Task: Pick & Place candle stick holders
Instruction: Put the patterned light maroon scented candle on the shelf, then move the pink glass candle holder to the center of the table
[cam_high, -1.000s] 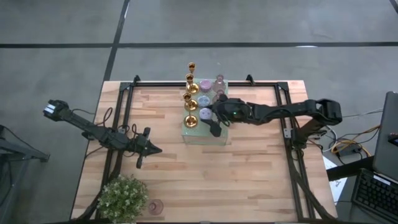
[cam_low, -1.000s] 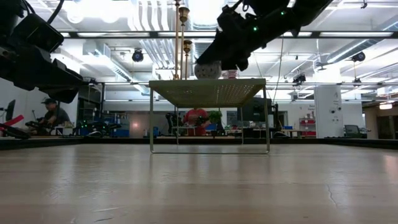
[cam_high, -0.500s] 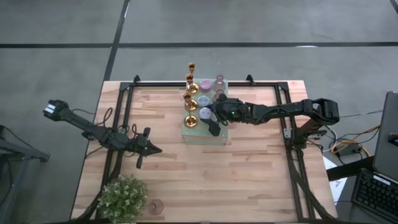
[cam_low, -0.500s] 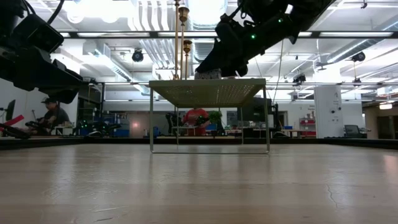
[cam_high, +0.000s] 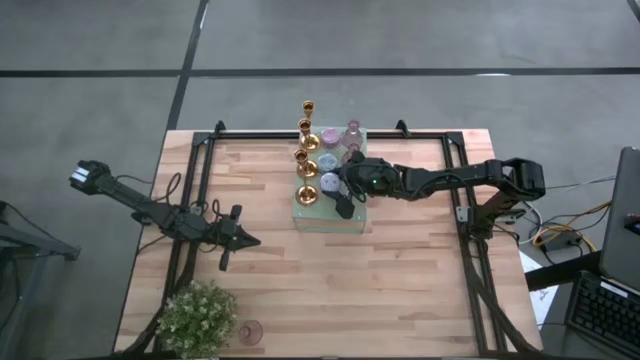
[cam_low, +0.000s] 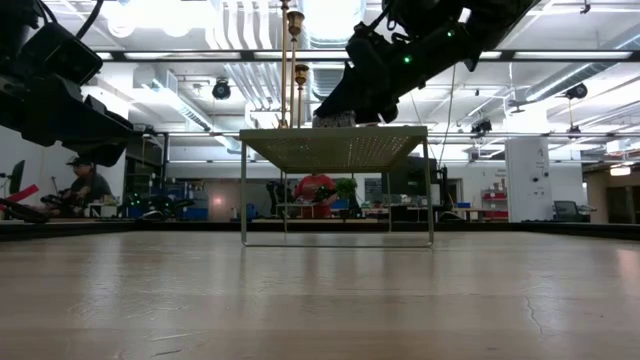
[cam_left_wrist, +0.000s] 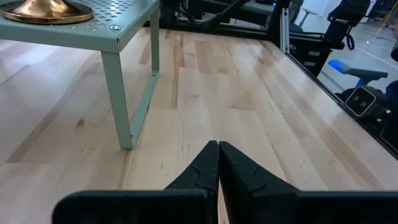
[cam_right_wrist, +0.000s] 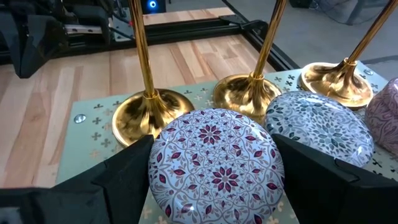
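Checking the low view, Observer 1 asked what had changed over the last second.

Observer 2 answered that the right gripper had come down. A second earlier it carried a round patterned holder clear above the stand. By now the low view showed no air left between them, and nothing had moved in the last half second.

Observer 1 asked whether the claw had let go.

Observer 2 said not that he could see. In the right wrist view the two fingers stood wide but lay against both flanks of the holder with no gap showing, so he logged it as gripped. The holder sat on the stand's perforated top, just beside the base of a gold candlestick, with a second patterned holder touching or nearly touching it on the other side.

Observer 1 asked about the other arm.

Observer 2 noted the left gripper waited low over the table, well left of the stand, fingers pressed together on nothing.

Observer 1 asked what it meant for the task.

Observer 2 judged the placing all but done: release and a straight lift remained, with crowded neighbours the risk. One small pink piece lay by the plant, likely next.
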